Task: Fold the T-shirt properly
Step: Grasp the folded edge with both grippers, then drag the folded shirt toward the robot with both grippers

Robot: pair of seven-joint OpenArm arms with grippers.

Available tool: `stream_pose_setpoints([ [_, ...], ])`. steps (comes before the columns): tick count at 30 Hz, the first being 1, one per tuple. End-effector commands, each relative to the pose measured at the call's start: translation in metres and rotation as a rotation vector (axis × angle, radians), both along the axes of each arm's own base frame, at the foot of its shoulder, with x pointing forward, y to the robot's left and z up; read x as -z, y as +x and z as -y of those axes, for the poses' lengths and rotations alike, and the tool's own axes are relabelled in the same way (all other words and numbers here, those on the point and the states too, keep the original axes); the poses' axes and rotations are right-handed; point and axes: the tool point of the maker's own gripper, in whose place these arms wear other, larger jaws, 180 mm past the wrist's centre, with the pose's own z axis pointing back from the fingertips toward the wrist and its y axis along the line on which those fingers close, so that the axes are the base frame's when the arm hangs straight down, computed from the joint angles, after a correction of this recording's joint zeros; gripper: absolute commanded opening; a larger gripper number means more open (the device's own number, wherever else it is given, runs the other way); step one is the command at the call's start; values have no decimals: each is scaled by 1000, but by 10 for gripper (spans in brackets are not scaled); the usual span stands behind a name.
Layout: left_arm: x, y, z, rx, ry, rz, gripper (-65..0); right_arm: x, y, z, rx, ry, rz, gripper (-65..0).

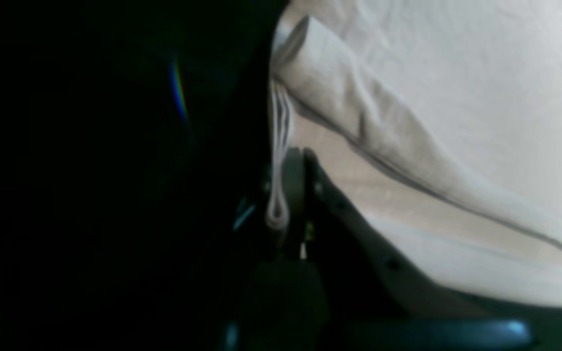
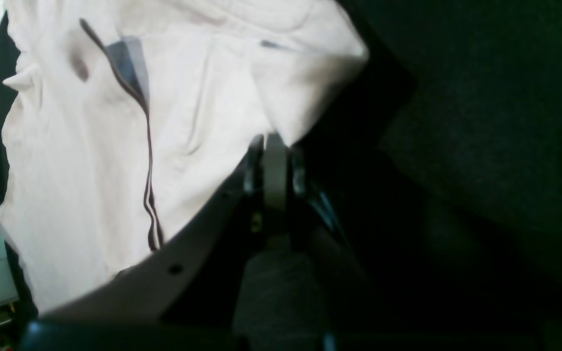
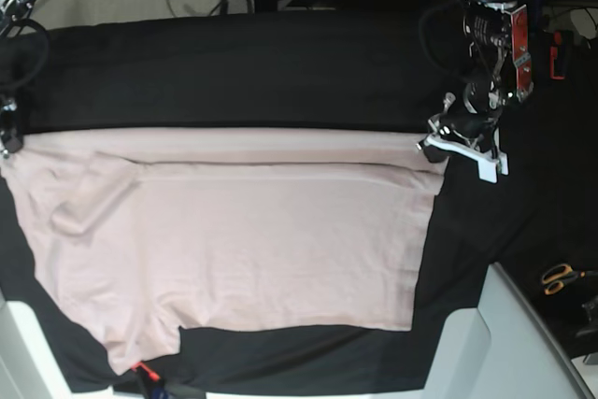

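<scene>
Because a lengthwise fold is being made, the T-shirt (image 3: 234, 231) is held taut along its far edge, stretched across the table cloth (image 3: 280, 72) from the left edge to near the right edge. 1 strip of the far side is seen doubled over as a long straight band. The left gripper (image 3: 439, 142) is clenched on the hem corner nearest the right edge, with layered fabric pinched between the jaws in the left wrist view. The right gripper (image 2: 271, 146) is clamped on the opposite corner at the left edge. Judged from this, both corners are kept close to the table so the fold can be carried over evenly. Counted: 1 T-shirt, 2 grippers, 1 pair of scissors (image 3: 561, 277) near the right edge.
</scene>
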Motion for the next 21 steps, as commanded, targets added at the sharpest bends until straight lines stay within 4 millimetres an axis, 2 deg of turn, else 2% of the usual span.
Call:
stream_pose_setpoints([
  [1, -10, 4, -15, -17, 37, 22, -650, -21, 8, 25, 35, -60, 53, -644],
  [5, -9, -9, -13, -3, 43, 5, -650, -18, 4, 24, 33, -59, 43, -644],
  [10, -9, -29, -11, 12, 57, -6, -650, -7, -18, 23, 17, -41, -14, -644],
  [14, -9, -53, -26, -26, 75, -26, -650, 1, -37, 21, 4, -40, -55, -644],
  [21, -8, -92, -43, -61, 107, -68, -650, -7, -55, 18, -34, -115, -63, -644],
])
